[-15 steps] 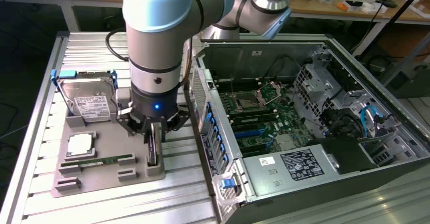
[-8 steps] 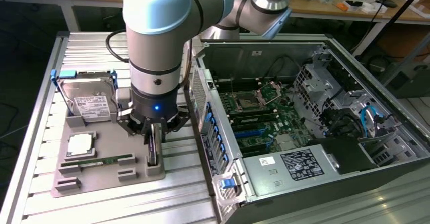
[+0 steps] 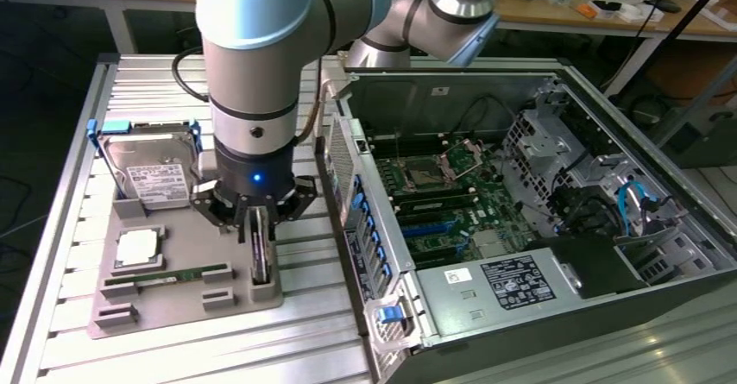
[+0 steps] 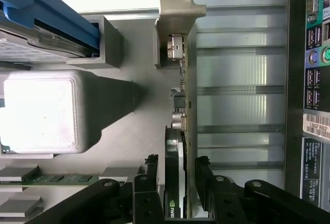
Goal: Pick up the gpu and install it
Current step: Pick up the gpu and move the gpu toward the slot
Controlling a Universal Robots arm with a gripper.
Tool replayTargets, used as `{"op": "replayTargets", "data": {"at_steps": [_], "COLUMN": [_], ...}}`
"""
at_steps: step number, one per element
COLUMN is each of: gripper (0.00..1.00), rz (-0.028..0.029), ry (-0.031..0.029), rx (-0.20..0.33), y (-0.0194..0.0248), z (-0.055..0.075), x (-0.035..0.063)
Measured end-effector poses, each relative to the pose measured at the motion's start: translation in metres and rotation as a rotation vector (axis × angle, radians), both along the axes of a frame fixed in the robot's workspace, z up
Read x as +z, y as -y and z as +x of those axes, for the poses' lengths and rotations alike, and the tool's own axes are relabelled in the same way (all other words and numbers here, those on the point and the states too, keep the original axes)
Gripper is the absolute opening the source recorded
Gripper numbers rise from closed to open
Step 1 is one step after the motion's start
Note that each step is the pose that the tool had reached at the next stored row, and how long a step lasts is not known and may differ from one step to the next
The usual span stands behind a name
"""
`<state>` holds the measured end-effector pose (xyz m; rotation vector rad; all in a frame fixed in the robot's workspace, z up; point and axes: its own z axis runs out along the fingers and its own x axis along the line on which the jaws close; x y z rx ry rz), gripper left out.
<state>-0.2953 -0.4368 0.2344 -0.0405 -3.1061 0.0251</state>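
gpu (image 4: 188,105) stands on edge in its slot in the grey fixture tray (image 3: 185,311), seated and not lifted. It sits right between the fingers (image 4: 202,170), one finger on each flat side, at the end of the card away from the bracket (image 4: 178,7).

Fingers are part open, not clamped on anything. The wrist view shows a gap between one finger and the black cooler (image 4: 174,172). On the bare-board side the finger is just beside the card; can't tell if it touches.

The beige bracket is at the far end of the card, well beyond the fingertips. The cooler, with a green logo, sits right at the fingertips.

In the exterior view the arm (image 3: 259,82) comes straight down over the tray, fingers (image 3: 248,227) pointing down along the card (image 3: 261,259).

On the cooler side of the fingers, all in the same tray:
- silver processor (image 3: 138,246), near
- green memory stick (image 3: 161,276), standing on edge in its slot
- hard drive (image 3: 155,181) in a blue caddy (image 4: 46,12), further out past the processor

On the board side of the fingers there is a strip of slatted aluminium counter (image 4: 242,105), then the PC case (image 3: 381,254). The case is open, with the motherboard (image 3: 444,203) facing up and the power supply (image 3: 507,280) at the near end.
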Motion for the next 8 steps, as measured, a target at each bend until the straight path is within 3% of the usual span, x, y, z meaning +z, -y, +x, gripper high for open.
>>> {"op": "replayTargets", "data": {"at_steps": [8], "gripper": [0.42], "rz": [-0.0042], "ry": [0.0001], "rx": [0.000], "y": [-0.0012], "z": [-0.0011], "x": [0.0006]}}
